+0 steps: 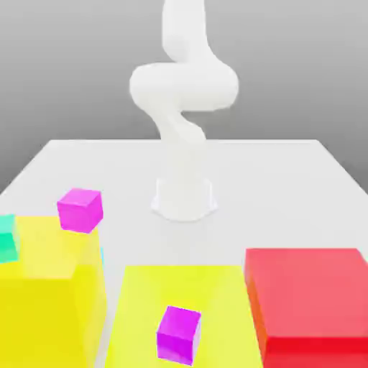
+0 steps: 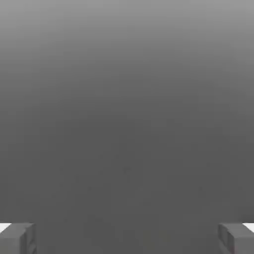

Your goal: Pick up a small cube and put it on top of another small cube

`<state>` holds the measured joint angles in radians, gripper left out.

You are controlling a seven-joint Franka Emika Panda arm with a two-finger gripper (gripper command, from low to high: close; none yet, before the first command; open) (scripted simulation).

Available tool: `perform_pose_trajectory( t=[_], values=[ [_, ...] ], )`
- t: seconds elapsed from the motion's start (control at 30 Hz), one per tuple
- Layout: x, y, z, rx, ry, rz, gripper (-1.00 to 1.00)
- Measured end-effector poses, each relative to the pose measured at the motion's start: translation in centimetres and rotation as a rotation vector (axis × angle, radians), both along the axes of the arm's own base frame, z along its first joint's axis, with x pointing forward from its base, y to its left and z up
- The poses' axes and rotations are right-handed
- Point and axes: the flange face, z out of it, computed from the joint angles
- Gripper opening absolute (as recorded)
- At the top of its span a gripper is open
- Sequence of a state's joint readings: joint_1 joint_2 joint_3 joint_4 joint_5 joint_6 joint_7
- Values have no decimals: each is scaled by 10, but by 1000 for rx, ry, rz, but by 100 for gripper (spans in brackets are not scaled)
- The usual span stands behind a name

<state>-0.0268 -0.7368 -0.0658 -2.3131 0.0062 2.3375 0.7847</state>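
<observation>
The arm (image 1: 183, 93) stands folded upright at the far middle of the pale surface (image 1: 287, 180), its upper links bent back over the base. In the hand view the claw (image 2: 127, 238) is spread wide, with one fingertip (image 2: 17, 238) at each edge of the picture, nothing between them, and plain grey backdrop beyond, so it points away from the blocks.

The small cube (image 1: 101, 253) shows as a thin cyan sliver at the right edge of the tall yellow block (image 1: 47, 295), mostly hidden behind it, on the near left. A magenta cube (image 1: 80, 209) sits on top of that block, at its far right corner, and a second magenta cube (image 1: 178, 334) rests on the flat yellow slab (image 1: 215, 287) at near centre. A sea-green cube (image 1: 6, 237) is at the left edge, a red block (image 1: 309, 302) on the near right.

The step appears to be the reach. It should go best if the claw tips downward first, then descends from above between the yellow pieces, keeping clear of the tall block's wall before closing on the cyan faces.
</observation>
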Motion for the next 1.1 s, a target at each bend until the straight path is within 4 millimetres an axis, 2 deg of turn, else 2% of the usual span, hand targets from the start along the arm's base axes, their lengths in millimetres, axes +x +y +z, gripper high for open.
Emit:
perform_pose_trajectory(
  t=[0.13,0.23,0.3,0.37,0.5,0.53,0.57,0.73,0.8,1.03,1.07,1.1],
  values=[
    [33,-83,-87,37,117,-99,0],
    [35,-143,-161,61,208,-174,0],
    [25,-180,-211,77,269,-225,0],
    [8,-213,-260,95,330,-278,0],
    [-49,-265,-353,129,454,-384,0],
    [-59,-263,-371,126,485,-374,0],
    [-63,-253,-384,116,508,-342,0],
    [-92,-186,-465,30,698,-84,0],
    [-101,-164,-489,10,745,7,0],
    [-107,-161,-547,5,761,24,0],
    [-108,-161,-554,5,762,24,-100],
    [-108,-161,-554,5,762,24,-100]
  ],
)
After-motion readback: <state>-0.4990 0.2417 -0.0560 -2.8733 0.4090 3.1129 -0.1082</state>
